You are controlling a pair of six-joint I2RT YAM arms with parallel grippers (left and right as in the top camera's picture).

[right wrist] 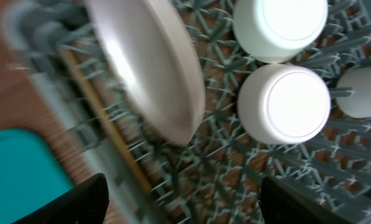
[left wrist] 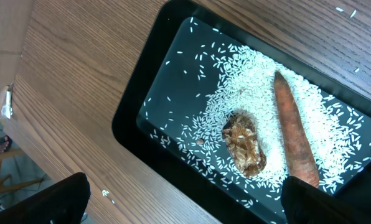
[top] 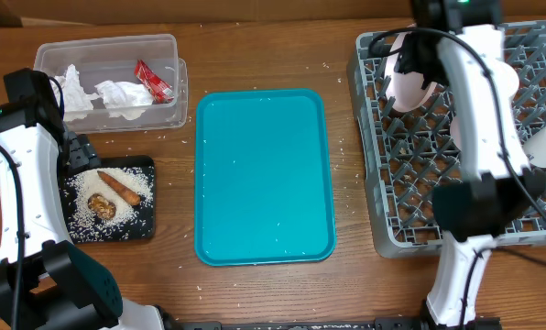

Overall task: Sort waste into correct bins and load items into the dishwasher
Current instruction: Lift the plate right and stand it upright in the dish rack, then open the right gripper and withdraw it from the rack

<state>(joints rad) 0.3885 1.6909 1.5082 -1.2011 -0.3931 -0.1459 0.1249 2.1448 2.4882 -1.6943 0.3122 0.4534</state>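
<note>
- Wood-grain tabletop [top: 255, 293] is carrying everything.
- Toward the near left edge, a flat black rectangular tray [top: 137, 227] is holding white rice grains [top: 136, 183], a small orange carrot piece [top: 119, 187] and a brown food lump [top: 100, 207].
- The left gripper [left wrist: 188, 202] is hovering over that tray, fingers spread wide, grasping nothing.
- A teal rectangular serving tray [top: 264, 174] is lying at the centre.
- Along the right edge, a large grey plastic lattice rack [top: 410, 183] is holding a tilted round white plate [right wrist: 151, 68] and three white vessels [right wrist: 284, 102].
- The right gripper [right wrist: 185, 202] is hanging above the rack, fingers parted, empty.
- In the far left corner, a clear plastic rectangular tub [top: 177, 101] is containing crumpled white paper napkins [top: 117, 96] and a red-and-white crinkled wrapper [top: 152, 81].
</note>
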